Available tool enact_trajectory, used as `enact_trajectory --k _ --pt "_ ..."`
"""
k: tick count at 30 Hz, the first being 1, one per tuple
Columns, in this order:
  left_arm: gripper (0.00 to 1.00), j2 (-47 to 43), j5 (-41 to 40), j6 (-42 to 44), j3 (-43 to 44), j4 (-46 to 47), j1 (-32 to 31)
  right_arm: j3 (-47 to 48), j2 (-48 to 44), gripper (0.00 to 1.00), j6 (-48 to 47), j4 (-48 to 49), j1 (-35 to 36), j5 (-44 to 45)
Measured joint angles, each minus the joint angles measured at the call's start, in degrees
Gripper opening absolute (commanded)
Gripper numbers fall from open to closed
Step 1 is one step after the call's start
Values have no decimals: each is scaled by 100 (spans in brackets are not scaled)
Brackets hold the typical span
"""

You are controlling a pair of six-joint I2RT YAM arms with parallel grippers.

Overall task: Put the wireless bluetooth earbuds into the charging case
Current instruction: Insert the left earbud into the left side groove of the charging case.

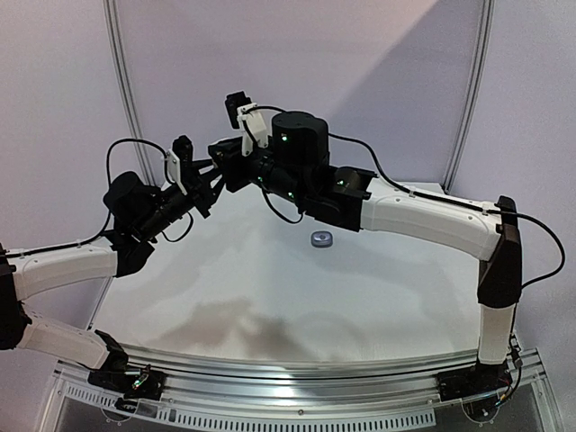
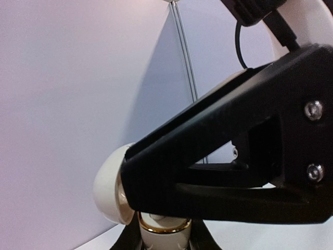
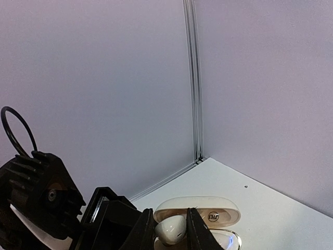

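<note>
White and glossy, the earbud (image 3: 169, 230) that we see in the right wrist view sits low in the frame, just left of centre, pinched between the right fingers (image 3: 199, 233), whose black tips press in on it from either side. Directly behind it we find the white charging case (image 3: 200, 211), its lid swung open and showing a small dark logo, with a gold rim and a bluish glow at the bottom edge of the frame. In the left wrist view that same case appears at the lower left as a rounded white shell, with a gold band beneath it. The left fingers (image 2: 203, 244) show only as dark slivers on both sides of that band at the very bottom, closed on the case as far as we can tell. A large black wedge belonging to the other arm crosses most of that frame. From the top camera we see both arms raised and meeting at the upper left of centre, well above the pale desk (image 1: 225, 288). There the earbud and the white case are too small for us to make out. A small grey-purple case (image 1: 321, 238) lies alone on the desk near the middle of the frame, under the right arm's forearm and well apart from both sets of fingers.
</note>
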Motion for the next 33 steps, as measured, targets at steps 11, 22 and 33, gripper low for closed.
enact_trajectory --k 11,22,33 --pt "0 0 -35 160 0 -35 2 17 0 22 -26 -114 2 35" --pt "0 0 -2 -118 0 -68 2 17 0 27 -50 -136 26 101" --pt "0 0 52 -319 0 -118 2 31 0 34 -111 -203 33 144"
